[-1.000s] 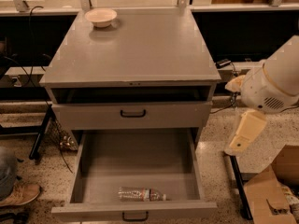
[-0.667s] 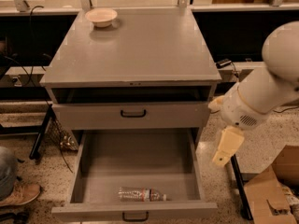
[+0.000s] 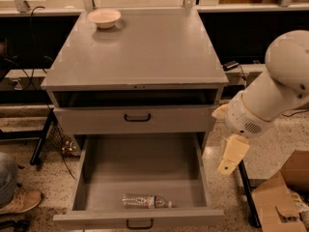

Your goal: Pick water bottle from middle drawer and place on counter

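Observation:
The water bottle lies on its side near the front of the open middle drawer, cap to the right. The drawer is pulled far out, and its black handle shows at the bottom edge. The counter is the cabinet's flat grey top. My gripper hangs from the white arm to the right of the cabinet. It is level with the open drawer's right wall, pointing down, above and to the right of the bottle. It holds nothing that I can see.
A pale bowl stands on the counter's far left. The shallower upper drawer is closed. A cardboard box stands on the floor at the lower right. A person's shoe is at the lower left. Black table legs stand on both sides.
The arm has swung left and down, bringing the gripper closer to the right side of the open drawer. The bottle and the drawer have not moved.

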Motion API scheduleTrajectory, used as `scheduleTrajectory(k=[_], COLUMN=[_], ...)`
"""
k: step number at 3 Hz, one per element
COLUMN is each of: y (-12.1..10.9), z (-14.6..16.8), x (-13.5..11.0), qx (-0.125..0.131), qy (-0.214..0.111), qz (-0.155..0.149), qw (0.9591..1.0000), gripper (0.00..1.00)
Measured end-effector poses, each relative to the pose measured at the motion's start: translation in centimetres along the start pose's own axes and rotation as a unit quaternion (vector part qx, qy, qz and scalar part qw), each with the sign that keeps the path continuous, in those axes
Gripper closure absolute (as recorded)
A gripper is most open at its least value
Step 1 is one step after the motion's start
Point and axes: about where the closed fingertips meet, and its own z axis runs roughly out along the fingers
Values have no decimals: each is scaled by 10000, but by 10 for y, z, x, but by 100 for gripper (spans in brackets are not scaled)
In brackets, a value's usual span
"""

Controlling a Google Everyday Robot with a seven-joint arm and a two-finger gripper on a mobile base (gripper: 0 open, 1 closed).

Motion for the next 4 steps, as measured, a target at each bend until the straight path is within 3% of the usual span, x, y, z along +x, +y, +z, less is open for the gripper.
scheduleTrajectory(k=[2,3,4], y=[22,20,19], z=[138,199,203], x=[23,31,29], qx=[-755,-767,-742], qy=[-57,-300,-296], qz=[80,368,344], qw=[9971,9959,9962], gripper=[0,0,0])
